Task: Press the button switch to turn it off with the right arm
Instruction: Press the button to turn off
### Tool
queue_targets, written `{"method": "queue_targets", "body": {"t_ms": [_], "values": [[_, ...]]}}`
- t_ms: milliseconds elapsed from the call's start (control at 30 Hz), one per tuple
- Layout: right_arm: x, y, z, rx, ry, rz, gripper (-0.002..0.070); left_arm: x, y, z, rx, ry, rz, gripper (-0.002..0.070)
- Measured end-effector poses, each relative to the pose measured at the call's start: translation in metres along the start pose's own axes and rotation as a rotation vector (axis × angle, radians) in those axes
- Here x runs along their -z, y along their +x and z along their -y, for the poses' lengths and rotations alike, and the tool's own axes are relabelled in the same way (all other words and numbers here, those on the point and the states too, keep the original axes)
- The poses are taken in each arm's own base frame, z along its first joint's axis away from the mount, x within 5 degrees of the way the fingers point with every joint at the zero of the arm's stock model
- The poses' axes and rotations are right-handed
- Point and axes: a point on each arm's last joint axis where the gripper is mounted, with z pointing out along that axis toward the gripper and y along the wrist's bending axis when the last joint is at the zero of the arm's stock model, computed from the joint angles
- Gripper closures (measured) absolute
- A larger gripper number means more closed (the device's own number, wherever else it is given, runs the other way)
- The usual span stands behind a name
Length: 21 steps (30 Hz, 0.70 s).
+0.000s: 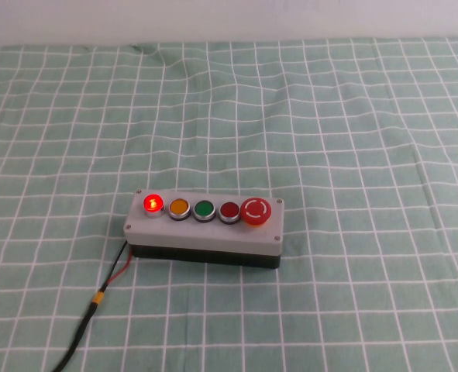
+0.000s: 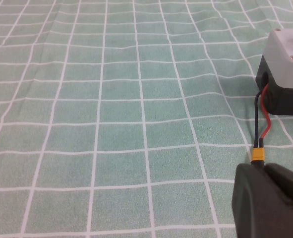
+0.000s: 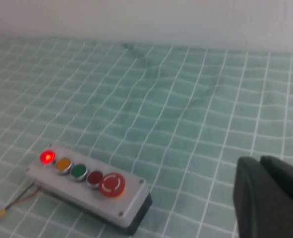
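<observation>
The button switch (image 1: pixel 204 229) is a light-grey box on a black base, lying on the green checked cloth. Its red lamp (image 1: pixel 153 204) is lit. To the lamp's right, in a row, come a yellow button (image 1: pixel 179 208), a green button (image 1: pixel 204 209), a red button (image 1: pixel 229 211) and a large red mushroom button (image 1: pixel 256 211). Red and black wires (image 1: pixel 114 271) leave its left end. My right gripper (image 3: pixel 259 159) is shut and empty, well off to the right of the box (image 3: pixel 89 186). My left gripper (image 2: pixel 263 166) is shut and empty, near the wires' yellow connector (image 2: pixel 258 154). Only the edge of my left gripper shows in the high view, at the bottom-left corner.
The green cloth with white grid lines (image 1: pixel 329 116) covers the whole table up to a pale wall (image 1: pixel 229 19) at the back. The cable (image 1: pixel 81 333) runs from the box to the front left edge.
</observation>
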Motion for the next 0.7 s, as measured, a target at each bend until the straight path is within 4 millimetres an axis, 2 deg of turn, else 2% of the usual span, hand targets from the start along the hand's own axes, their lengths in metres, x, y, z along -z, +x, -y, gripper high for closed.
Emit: {"method": "queue_targets", "body": {"t_ms": [200, 433, 567, 700], "values": [[-0.047, -0.018, 0.010, 0.017, -0.094, -0.216, 0.0692, 0.000, 0.000, 0.000, 0.000, 0.000, 0.000, 0.0678], [-0.103, -0.032, 0.022, 0.002, -0.153, -0.362, 0.0692, 0.000, 0.000, 0.000, 0.000, 0.000, 0.000, 0.0678], [-0.141, -0.028, 0.015, 0.021, -0.182, -0.459, 0.0692, 0.000, 0.000, 0.000, 0.000, 0.000, 0.000, 0.0678], [-0.177, -0.024, -0.007, 0.078, -0.198, -0.549, 0.0692, 0.000, 0.000, 0.000, 0.000, 0.000, 0.000, 0.0678]]}}
